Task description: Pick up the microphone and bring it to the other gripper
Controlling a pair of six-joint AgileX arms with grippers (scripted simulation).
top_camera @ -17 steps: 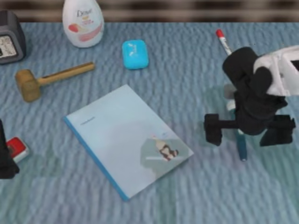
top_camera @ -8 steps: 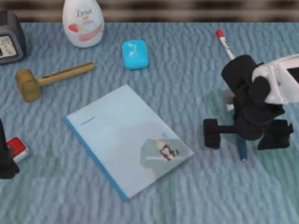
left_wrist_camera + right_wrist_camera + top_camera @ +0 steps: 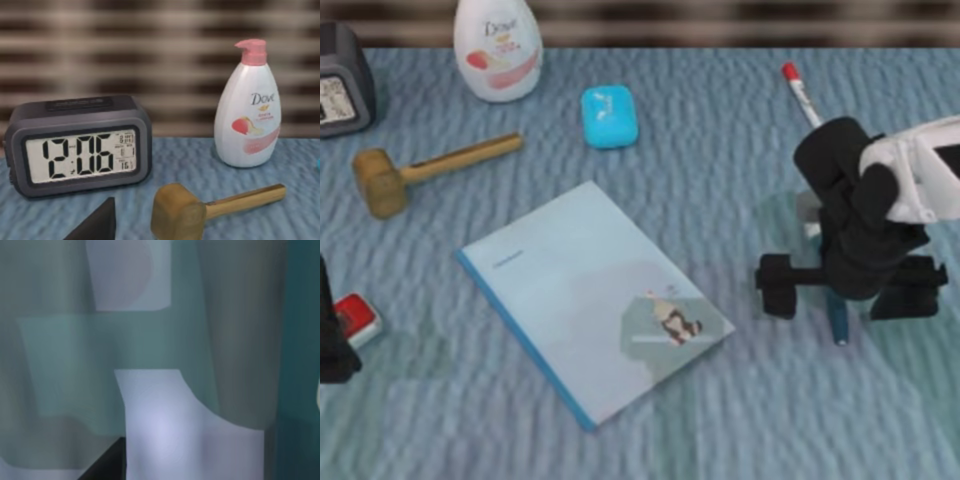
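My work surface is a table (image 3: pixel 720 130) covered in blue, ripple-textured cloth, mottled with pale green patches. Behind its far edge runs a wall (image 3: pixel 150 55) of blurred horizontal brown and cream bands, possibly slats or blinds. The light falls soft and even, casting faint shadows.

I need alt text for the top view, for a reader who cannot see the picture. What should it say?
The right claw hangs low over the teal microphone near the table's right side, beside a white marker. A notebook lies in the middle, with a wooden mallet, soap bottle, blue case and clock behind it; the left claw is parked at the left edge.
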